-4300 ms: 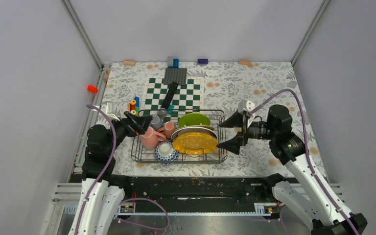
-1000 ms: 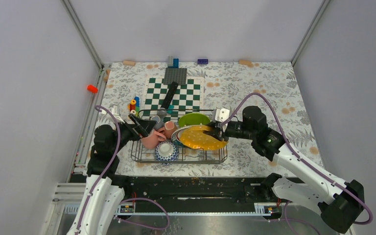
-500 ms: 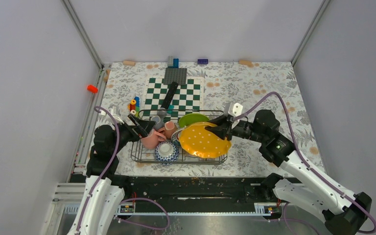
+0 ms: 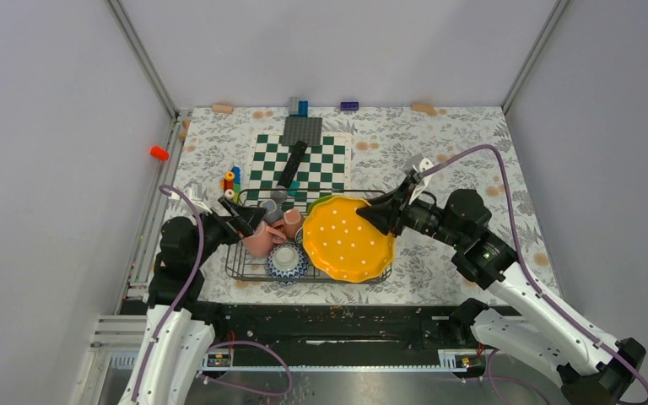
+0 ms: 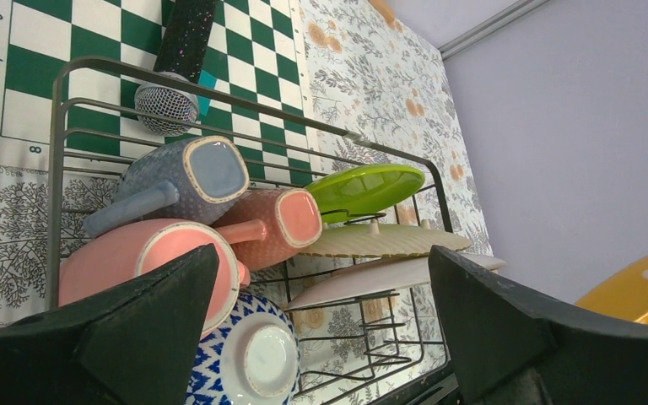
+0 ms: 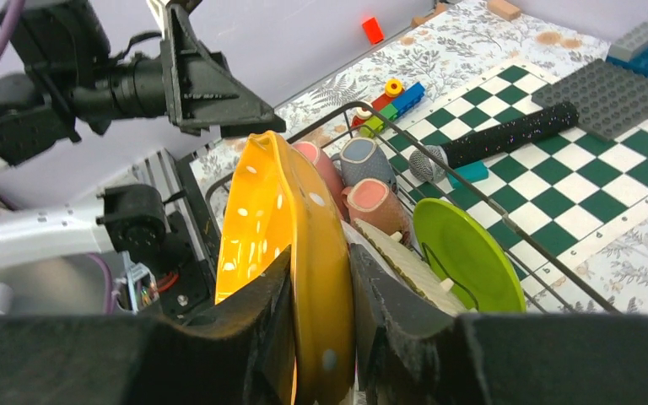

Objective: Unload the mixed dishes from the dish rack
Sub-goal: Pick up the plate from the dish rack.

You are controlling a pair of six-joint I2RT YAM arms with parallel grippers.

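My right gripper [image 4: 377,216] [image 6: 319,255] is shut on the rim of the yellow-orange plate [image 4: 346,240] [image 6: 261,211], which hangs tilted above the dish rack [image 4: 245,274] [image 5: 55,169]. Still in the rack are the lime-green plate [image 5: 363,187] [image 6: 464,253], two pale plates [image 5: 388,240], the pink mug [image 4: 256,240] [image 5: 126,261], the salmon mug [image 5: 278,224], the grey cup [image 5: 190,173] and the blue-patterned bowl [image 4: 287,260] [image 5: 245,359]. My left gripper [image 4: 245,215] [image 5: 322,253] hovers open over the mugs, holding nothing.
Behind the rack lies a green-and-white checkered board [image 4: 304,160] with a black microphone-like stick [image 4: 291,164] on it. Stacked toy blocks [image 4: 232,180] stand left of the board, a grey baseplate [image 4: 302,131] behind it. A red piece [image 4: 159,153] lies by the left wall.
My right gripper closed on the yellow-orange plate, lifted it out of the rack and tilted its face upward. The left arm has barely moved.
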